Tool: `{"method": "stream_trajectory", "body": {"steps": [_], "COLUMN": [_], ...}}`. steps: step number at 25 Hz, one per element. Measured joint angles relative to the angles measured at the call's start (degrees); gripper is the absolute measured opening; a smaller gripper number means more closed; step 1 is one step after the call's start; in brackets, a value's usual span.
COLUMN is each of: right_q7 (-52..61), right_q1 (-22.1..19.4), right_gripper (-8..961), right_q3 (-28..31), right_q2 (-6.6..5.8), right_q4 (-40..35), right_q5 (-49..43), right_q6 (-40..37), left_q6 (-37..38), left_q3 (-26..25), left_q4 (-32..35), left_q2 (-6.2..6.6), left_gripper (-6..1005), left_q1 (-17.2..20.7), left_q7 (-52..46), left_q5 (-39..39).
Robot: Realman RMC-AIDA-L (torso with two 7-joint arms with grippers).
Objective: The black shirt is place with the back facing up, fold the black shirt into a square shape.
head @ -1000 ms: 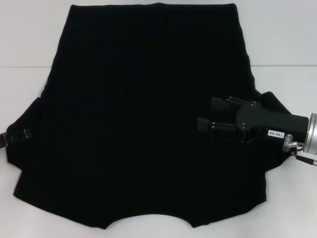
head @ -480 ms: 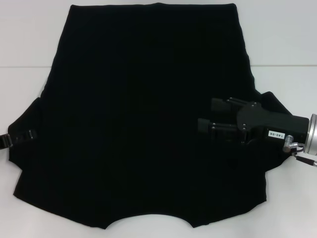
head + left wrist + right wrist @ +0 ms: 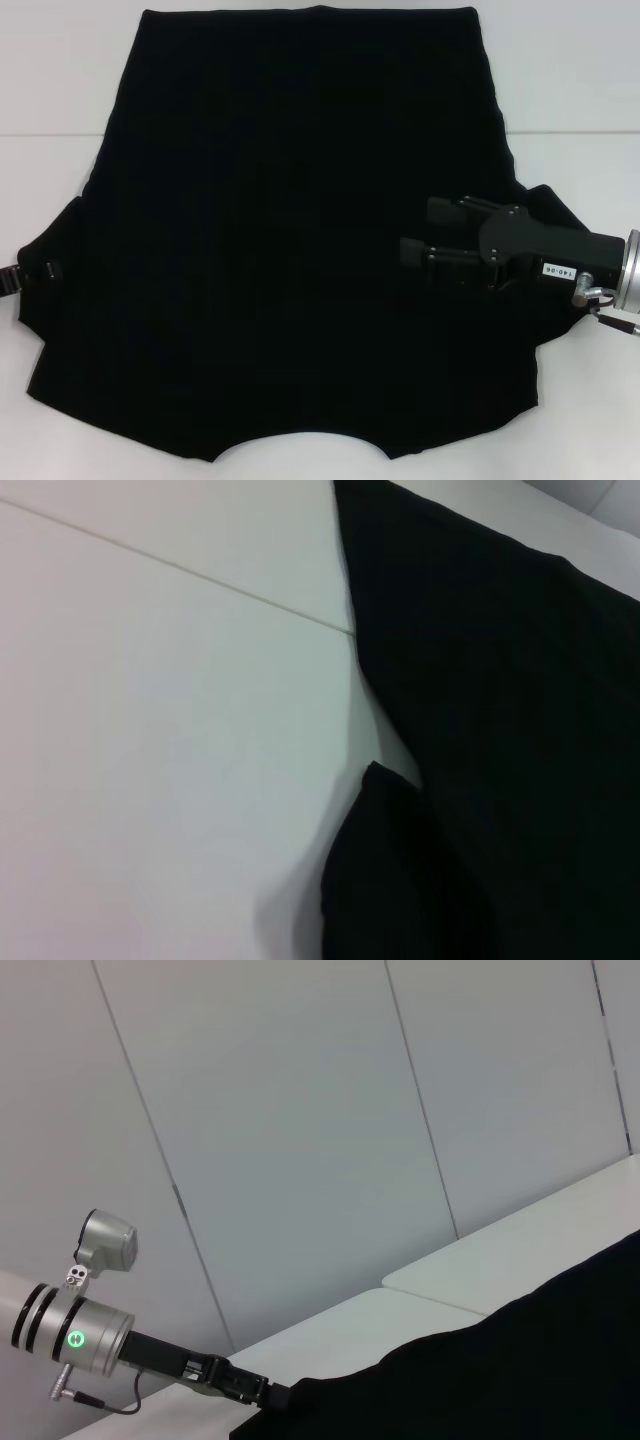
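The black shirt lies spread flat on the white table, hem at the far side and neckline notch at the near edge. My right gripper hovers over the shirt's right side, close to the right sleeve, pointing toward the middle with its fingers open and nothing between them. My left gripper shows only as a small black part at the tip of the left sleeve. The left wrist view shows the shirt edge and a sleeve fold on the table. In the right wrist view the left gripper meets the shirt edge.
White table surface runs along the left, right and far sides of the shirt, with a seam line across it. A pale panelled wall stands beyond the table. The left arm's silver wrist reaches in from the side.
The left gripper has slipped slightly to the left at the sleeve tip, so less of it shows. The right gripper and the shirt have stayed put.
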Motion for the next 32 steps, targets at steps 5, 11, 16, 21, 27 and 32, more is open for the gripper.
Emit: {"method": "stream_trajectory", "body": {"steps": [5,11,16,21,27,32], "right_q7": [0.0,0.0,0.0,0.0,0.0,0.0], "right_q1": [0.0,0.0,0.0,0.1,0.1,0.0], "right_gripper": [926,926,926,926,926,926], "right_q3": [0.0,0.0,0.1,0.2,0.4,0.5], "right_q2": [0.00,0.00,-0.05,-0.08,-0.02,0.07], "right_q4": [0.0,0.0,-0.1,-0.1,-0.1,-0.1], "right_q5": [0.0,0.0,0.1,0.1,0.1,0.1], "right_q6": [-0.1,-0.3,-0.4,-0.5,-0.5,-0.3], "left_q6": [0.0,-0.7,-1.2,-1.2,-1.3,-2.5], "left_q3": [0.1,0.2,0.2,0.2,0.1,-0.5], "left_q4": [0.1,-0.1,-0.2,-0.2,0.0,0.3], "left_q2": [0.09,0.09,-0.02,0.12,0.12,0.19], "left_gripper": [730,530,202,72,39,37], "left_q1": [0.0,-0.4,-0.4,-0.5,-0.5,-0.4], "left_q7": [0.3,0.4,0.4,0.4,0.4,0.3], "left_q5": [0.0,1.3,1.4,1.4,1.4,1.4]}}
